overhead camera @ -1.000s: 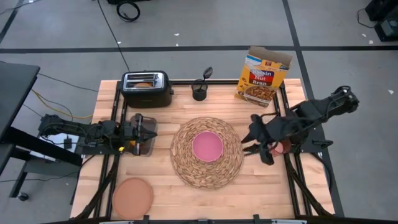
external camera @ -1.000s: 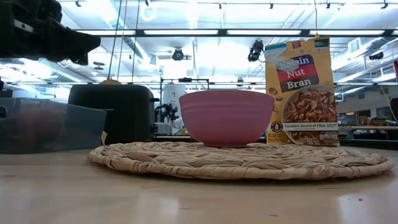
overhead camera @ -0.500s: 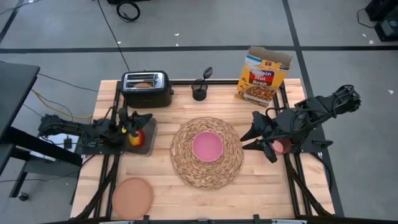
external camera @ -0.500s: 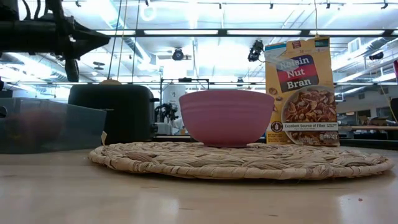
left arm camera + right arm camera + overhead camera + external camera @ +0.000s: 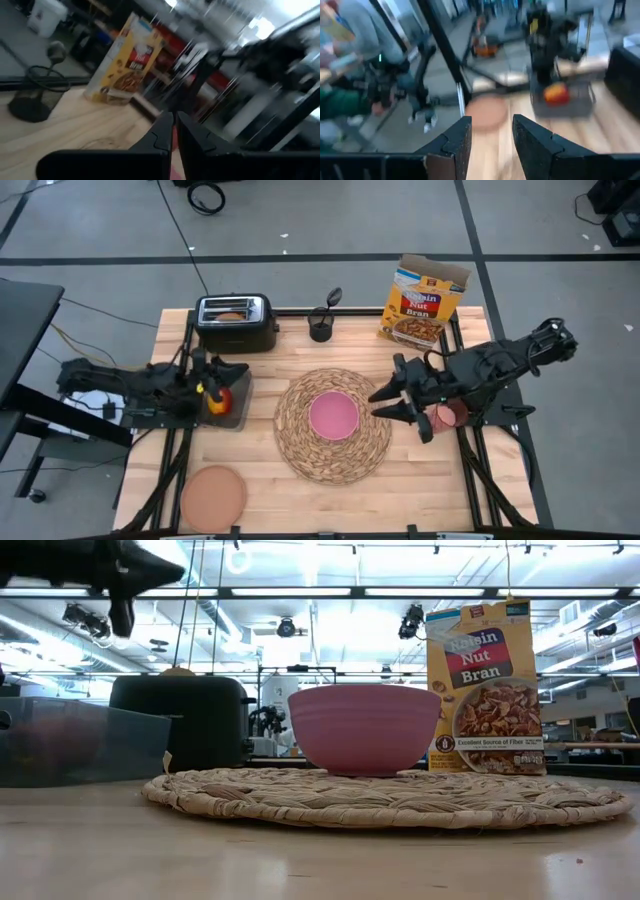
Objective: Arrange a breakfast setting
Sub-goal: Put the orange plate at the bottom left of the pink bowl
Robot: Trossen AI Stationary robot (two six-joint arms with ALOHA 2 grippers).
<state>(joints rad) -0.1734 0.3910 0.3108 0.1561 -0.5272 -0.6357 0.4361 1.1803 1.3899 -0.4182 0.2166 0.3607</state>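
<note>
The pink bowl [image 5: 333, 415] stands in the middle of the round straw placemat [image 5: 300, 442]; both also show in the low view, the bowl [image 5: 365, 728] on the placemat [image 5: 390, 797]. The red apple [image 5: 222, 399] lies in a clear bin [image 5: 238, 412] at the left. My left gripper [image 5: 214, 372] is shut and empty, high above the bin's far side. My right gripper [image 5: 386, 403] is open and empty at the placemat's right edge. The pink cup [image 5: 452, 416] stands behind my right gripper. The brownish plate [image 5: 213, 493] lies at the near left. The toast [image 5: 230, 316] sits in the toaster. The spoon [image 5: 332, 299] stands in a black holder.
The black toaster [image 5: 236, 322] stands at the far left. The black holder [image 5: 320, 330] is at the far middle. The cereal box [image 5: 424, 306] stands at the far right. Bare wood lies along the near edge, right of the plate.
My left gripper has risen from over the bin and drawn back a little, uncovering the apple. My right gripper has moved toward the table's left edge, up to the placemat's right rim, staying open.
</note>
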